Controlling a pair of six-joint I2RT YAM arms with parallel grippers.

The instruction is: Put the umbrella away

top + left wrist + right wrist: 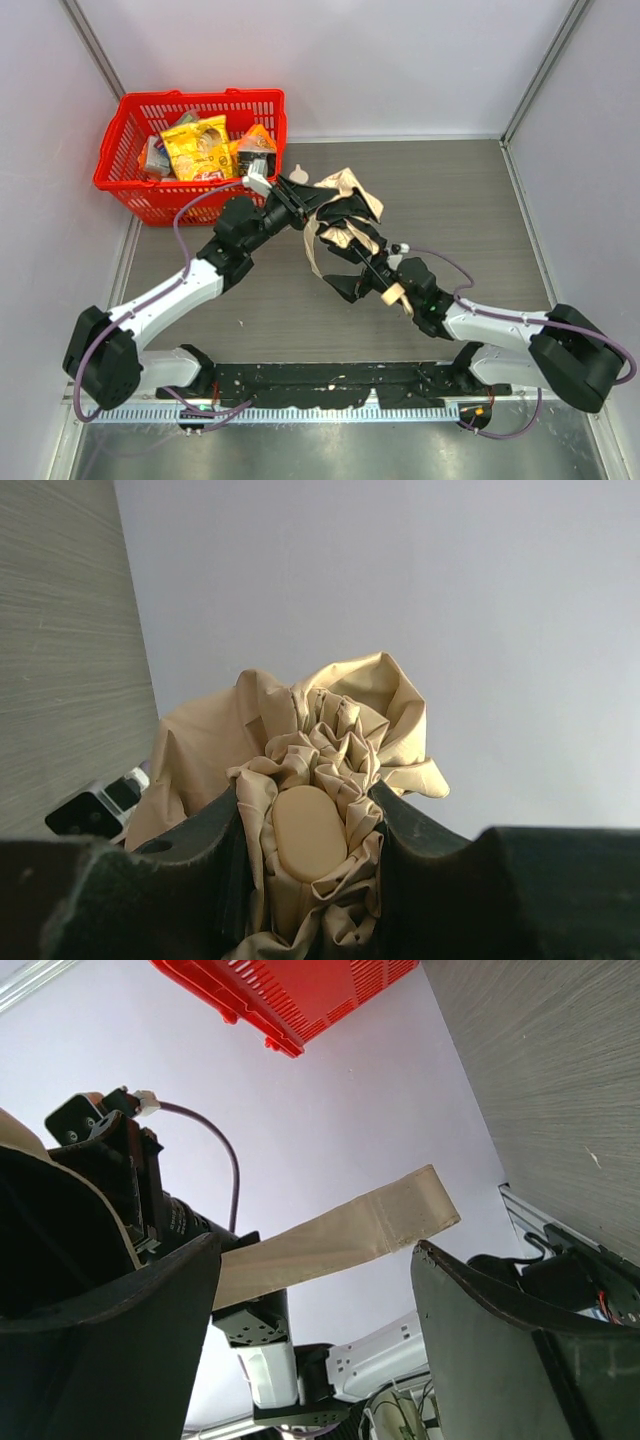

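We see the umbrella (345, 200) above the table (480, 200), between the arms. Its bunched canopy (330, 740) sits clamped in the left gripper (310, 830); the right gripper (318, 1248) gapes, strap (340, 1228) loose between the jaws. We judge the fabric light, floppy, slippery: grasp tight folds, not loose cloth

Beige umbrella (345, 200) crumpled, canopy collapsed; up over middle of tabletop (460, 190); fabric bunched round oval cap (308, 832); strap (340, 1235) trailing loose
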